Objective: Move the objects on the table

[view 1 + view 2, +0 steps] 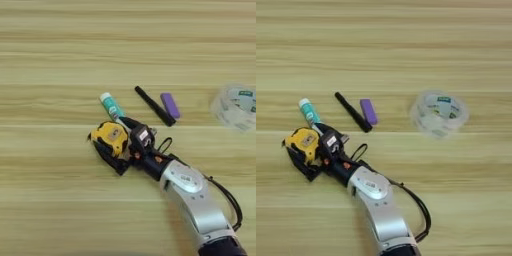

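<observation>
The yellow-and-black tape measure (110,137) lies left of the table's (60,60) centre. My right gripper (115,144) reaches it from the lower right and straddles it. One black finger (128,123) runs along its upper right side and the other lies under its lower edge, but the gripper is open around it. The white tube with a teal label (111,105) lies just above, its lower end close to the upper finger. The silver forearm (192,197) comes in from the bottom right. The tape measure's cord is hidden.
A black marker (154,106) and a small purple block (170,105) lie side by side right of the tube. A clear roll of tape (438,113) sits further right. A black cable (416,210) loops off the forearm.
</observation>
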Controlling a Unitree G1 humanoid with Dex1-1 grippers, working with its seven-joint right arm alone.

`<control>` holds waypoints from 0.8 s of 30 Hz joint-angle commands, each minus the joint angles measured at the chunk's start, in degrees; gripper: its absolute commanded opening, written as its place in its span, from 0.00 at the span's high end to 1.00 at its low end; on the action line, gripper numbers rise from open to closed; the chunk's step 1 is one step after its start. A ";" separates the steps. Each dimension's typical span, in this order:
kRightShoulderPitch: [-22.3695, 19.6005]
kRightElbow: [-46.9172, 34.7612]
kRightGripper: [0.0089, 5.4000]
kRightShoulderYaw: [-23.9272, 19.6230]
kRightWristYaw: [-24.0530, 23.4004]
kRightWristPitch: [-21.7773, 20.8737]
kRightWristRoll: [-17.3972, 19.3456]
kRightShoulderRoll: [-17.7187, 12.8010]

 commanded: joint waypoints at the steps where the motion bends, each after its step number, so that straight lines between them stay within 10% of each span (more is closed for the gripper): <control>1: -3.68 -0.22 0.00 -0.66 -0.99 -1.92 -0.23 0.18; 13: -3.38 0.63 0.00 0.31 0.30 -2.10 -1.12 0.04; 24: -3.45 0.94 0.24 0.53 0.96 -1.99 -1.28 -0.14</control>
